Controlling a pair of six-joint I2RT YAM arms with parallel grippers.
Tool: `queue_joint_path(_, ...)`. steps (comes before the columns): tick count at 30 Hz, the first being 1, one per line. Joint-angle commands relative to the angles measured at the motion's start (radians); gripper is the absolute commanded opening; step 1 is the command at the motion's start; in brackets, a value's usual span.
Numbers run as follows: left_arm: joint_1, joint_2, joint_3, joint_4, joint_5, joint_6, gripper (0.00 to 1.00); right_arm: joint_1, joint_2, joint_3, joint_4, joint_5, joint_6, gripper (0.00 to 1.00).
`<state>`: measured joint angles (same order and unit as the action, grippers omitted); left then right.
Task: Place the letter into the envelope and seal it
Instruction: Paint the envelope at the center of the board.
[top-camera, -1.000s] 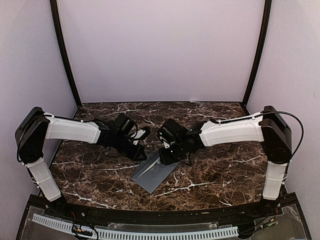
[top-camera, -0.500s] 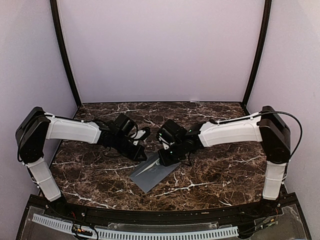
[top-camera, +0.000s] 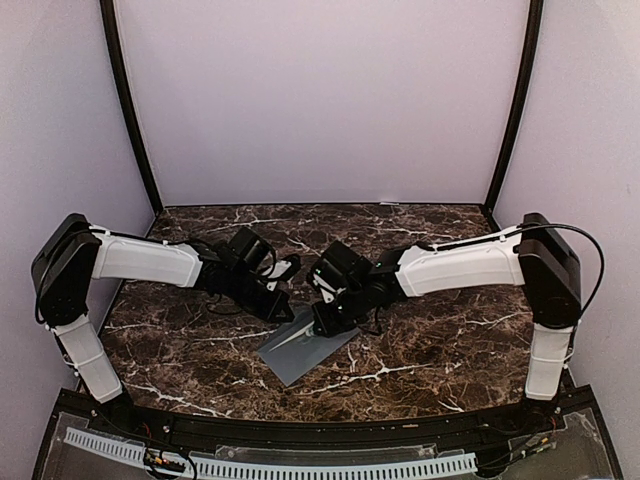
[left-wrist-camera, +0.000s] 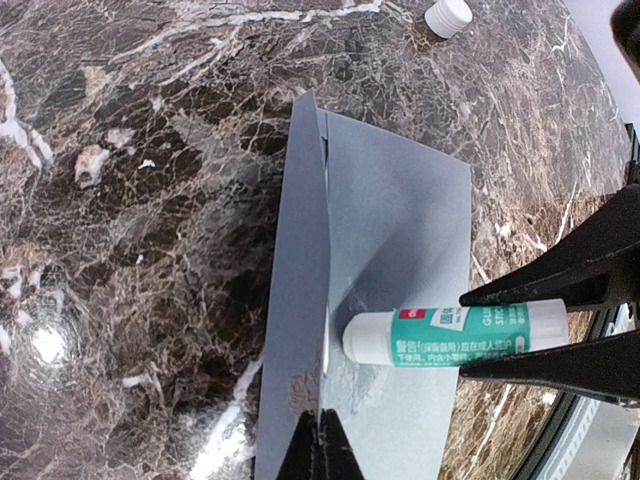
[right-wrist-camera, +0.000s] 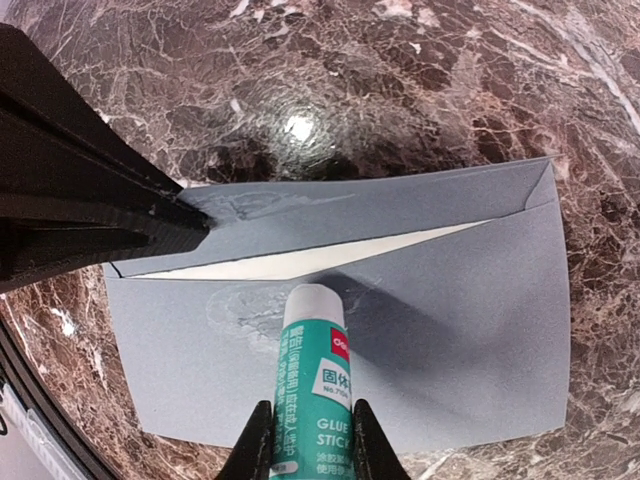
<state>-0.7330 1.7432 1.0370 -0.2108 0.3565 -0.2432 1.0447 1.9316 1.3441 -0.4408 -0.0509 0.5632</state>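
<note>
One envelope (right-wrist-camera: 450, 300), one letter (right-wrist-camera: 300, 262), one glue stick (right-wrist-camera: 310, 390). One white cap (left-wrist-camera: 447, 15). Two arms: left arm (top-camera: 145, 260), right arm (top-camera: 460, 265).

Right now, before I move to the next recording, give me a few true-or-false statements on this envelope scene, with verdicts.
1. The right tool grips a glue stick over the envelope. True.
2. The letter lies beside the envelope. False: it is inside, only a cream sliver showing at the opening.
3. The left tool is open, clear of the paper. False: it is shut, its tip on the opened flap.
4. Wet smears show on the envelope. True.
5. The glue stick has its cap on. False: its tip is bare; a white cap lies on the table.
</note>
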Motion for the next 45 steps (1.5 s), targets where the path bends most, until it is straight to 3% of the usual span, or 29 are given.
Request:
queue_joint_path(1,0.003,0.006,0.013,-0.013,0.013,0.006,0.00,0.018,0.019,-0.005,0.048,-0.039,0.018,0.00)
queue_joint_path(24,0.004,0.012,0.014,-0.014,0.019,0.007,0.00,0.038,0.044,0.013,0.087,-0.076,0.033,0.00)
queue_joint_path(45,0.003,0.014,0.017,-0.021,0.013,0.011,0.00,0.001,0.027,0.015,-0.020,0.086,0.072,0.00)
